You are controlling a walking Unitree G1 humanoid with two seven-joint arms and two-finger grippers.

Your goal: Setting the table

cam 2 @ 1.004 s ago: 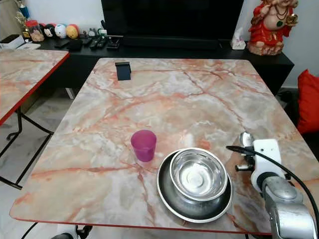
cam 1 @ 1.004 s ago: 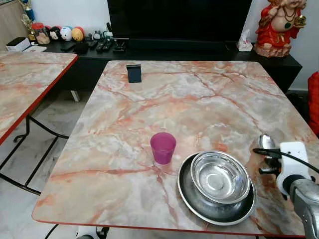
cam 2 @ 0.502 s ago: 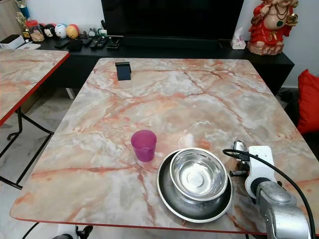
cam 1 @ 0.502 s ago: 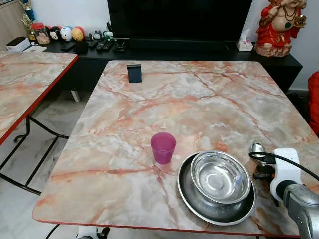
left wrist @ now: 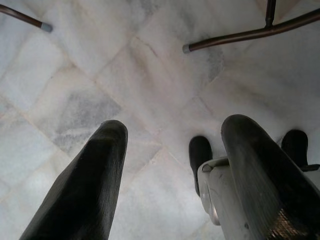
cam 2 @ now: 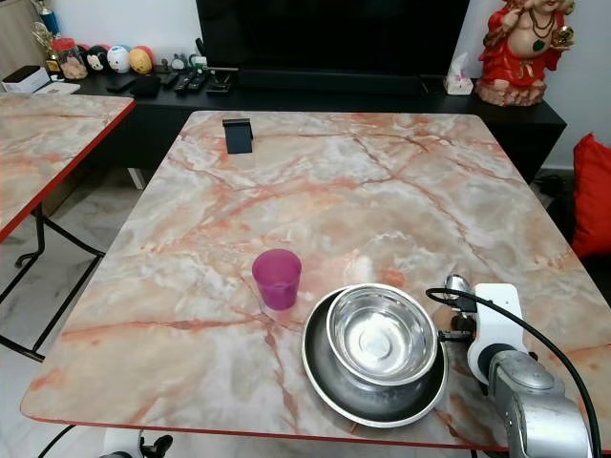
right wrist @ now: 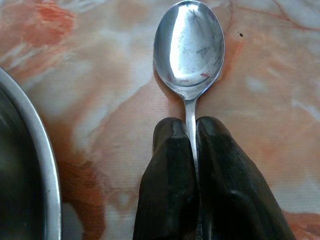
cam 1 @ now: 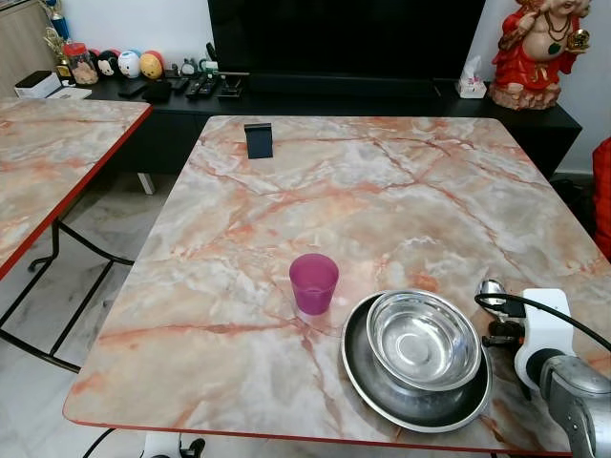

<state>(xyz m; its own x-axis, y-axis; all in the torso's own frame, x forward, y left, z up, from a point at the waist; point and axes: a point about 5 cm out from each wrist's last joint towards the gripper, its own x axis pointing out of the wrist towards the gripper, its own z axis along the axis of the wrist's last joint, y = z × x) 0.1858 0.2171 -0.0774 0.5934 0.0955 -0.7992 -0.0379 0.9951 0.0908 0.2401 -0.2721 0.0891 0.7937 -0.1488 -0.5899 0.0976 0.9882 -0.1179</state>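
Note:
A steel bowl [cam 1: 423, 339] sits inside a steel plate [cam 1: 380, 389] near the front edge of the marble table [cam 1: 363, 191]. A pink cup [cam 1: 313, 282] stands upright just left of the plate. My right gripper [right wrist: 192, 125] is shut on the handle of a steel spoon [right wrist: 189, 47]. The spoon [cam 1: 492, 286] lies low over the table just right of the plate, bowl pointing away from me; I cannot tell if it touches the top. My left gripper [left wrist: 172, 135] hangs open over the tiled floor.
A small dark stand [cam 1: 257, 139] is at the table's far left. A second marble table [cam 1: 48, 162] is to the left across a floor gap. Behind are a black cabinet [cam 1: 172, 91] with toys and a red statue [cam 1: 535, 48].
My right gripper has carried the spoon towards me and a little left, closer to the plate's right rim. Cup, bowl and plate have stayed put.

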